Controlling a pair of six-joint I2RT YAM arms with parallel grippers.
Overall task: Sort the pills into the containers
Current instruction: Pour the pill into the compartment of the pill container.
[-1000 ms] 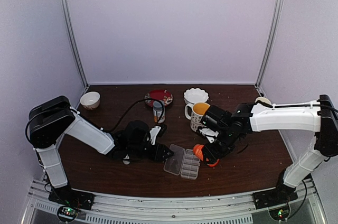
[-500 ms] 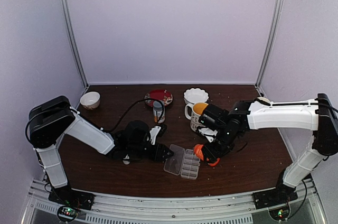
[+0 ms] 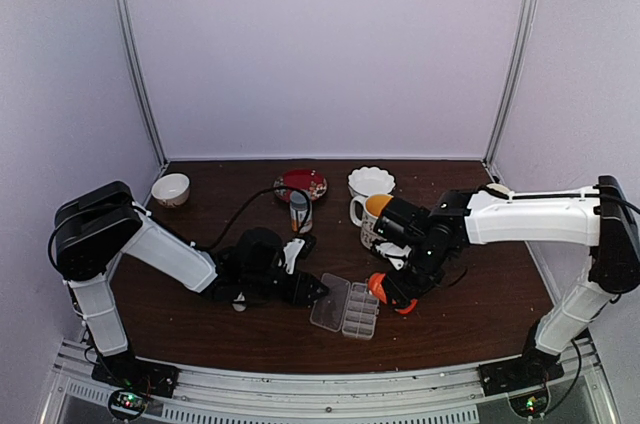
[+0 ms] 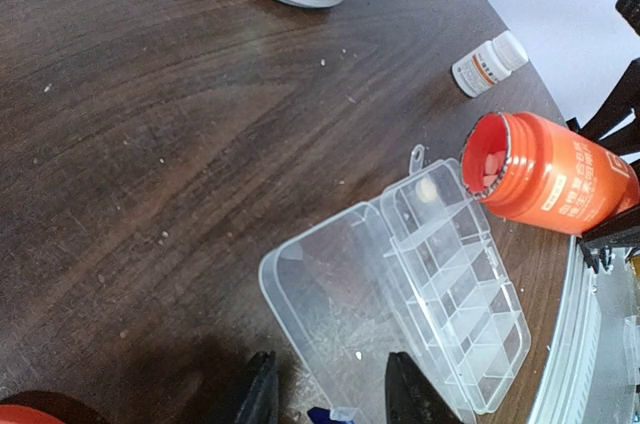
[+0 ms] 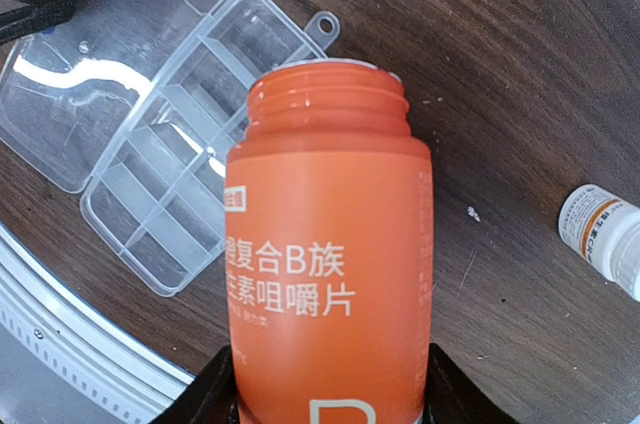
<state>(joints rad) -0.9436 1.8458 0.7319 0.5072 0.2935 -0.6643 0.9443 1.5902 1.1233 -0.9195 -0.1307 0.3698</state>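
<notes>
The clear pill box (image 3: 348, 310) lies open on the table, lid (image 4: 330, 294) flat to the left and the containers (image 4: 450, 284) to the right. My right gripper (image 5: 330, 396) is shut on an orange bottle (image 5: 330, 244) with no cap. The bottle (image 4: 550, 179) is tipped so its mouth sits over the far end cell. Pale pills (image 4: 485, 159) show in the mouth, and one pill (image 4: 428, 187) lies in that cell. My left gripper (image 4: 330, 394) stands open at the lid's left edge. One finger is over the table, the other over the lid.
A flowered mug (image 3: 372, 212) stands just behind the box, with a white bowl (image 3: 371, 181) and a red plate (image 3: 301, 184) further back. A small bowl (image 3: 171, 188) sits far left. A small white bottle (image 5: 605, 234) lies right of the orange one.
The right arm has barely moved with the orange bottle. The left arm and the box have stayed put.
</notes>
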